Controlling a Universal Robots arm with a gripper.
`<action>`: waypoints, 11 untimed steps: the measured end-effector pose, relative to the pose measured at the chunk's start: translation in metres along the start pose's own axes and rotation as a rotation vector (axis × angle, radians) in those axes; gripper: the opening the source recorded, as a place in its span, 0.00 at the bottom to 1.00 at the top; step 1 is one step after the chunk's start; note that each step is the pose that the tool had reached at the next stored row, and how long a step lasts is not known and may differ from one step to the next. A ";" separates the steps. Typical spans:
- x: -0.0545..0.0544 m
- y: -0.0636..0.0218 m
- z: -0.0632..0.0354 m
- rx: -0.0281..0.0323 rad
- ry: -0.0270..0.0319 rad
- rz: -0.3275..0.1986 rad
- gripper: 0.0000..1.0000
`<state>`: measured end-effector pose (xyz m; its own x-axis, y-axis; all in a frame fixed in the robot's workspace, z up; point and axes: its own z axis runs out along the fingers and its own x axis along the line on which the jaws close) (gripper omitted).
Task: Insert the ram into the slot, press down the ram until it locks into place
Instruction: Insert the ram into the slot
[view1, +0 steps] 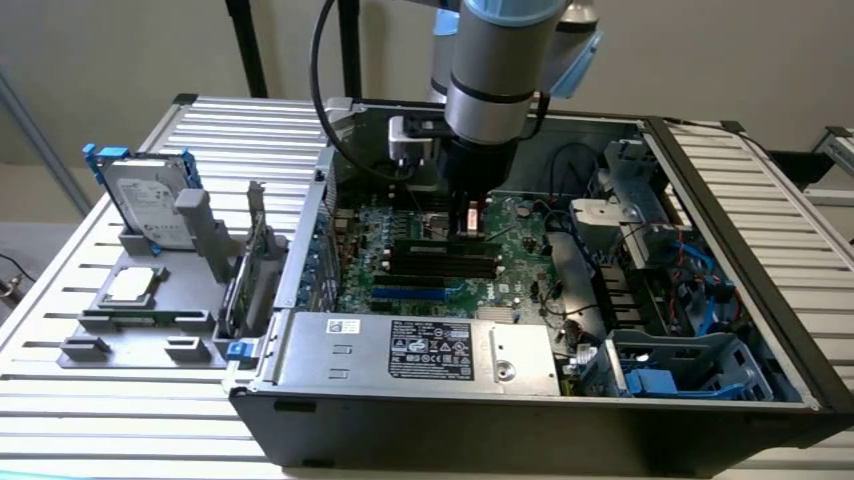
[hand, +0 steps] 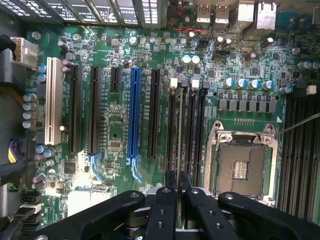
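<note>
In the wrist view my gripper (hand: 178, 176) is shut on the ram (hand: 179, 120). I see the ram edge-on as a thin pale line running away from the fingertips (hand: 170, 181). It lies along the bank of parallel black slots (hand: 191, 125) with small white end clips, in line with the third socket from the blue one. Whether it sits in that slot or hovers just above it I cannot tell. In the exterior view the gripper (view1: 470, 230) hangs straight down inside the open computer case, right above the black slots (view1: 441, 262).
A blue socket (hand: 133, 115) and several black expansion sockets lie beside the memory bank on the green motherboard (hand: 115, 140). The CPU socket (hand: 240, 165) is on the other side. The exterior view shows a power supply (view1: 414, 345), cables and drive cages (view1: 681, 365), and a hard drive (view1: 144, 200) on a stand.
</note>
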<state>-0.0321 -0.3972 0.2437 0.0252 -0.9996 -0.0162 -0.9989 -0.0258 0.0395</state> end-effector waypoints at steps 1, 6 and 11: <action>0.000 0.0000 0.0004 -0.0009 0.0001 0.000 0.14; 0.001 0.0000 0.0015 -0.0023 0.0001 0.000 0.14; 0.003 0.0000 0.0022 -0.0023 0.0000 0.000 0.14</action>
<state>-0.0321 -0.4002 0.2414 0.0252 -0.9996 -0.0162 -0.9988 -0.0258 0.0418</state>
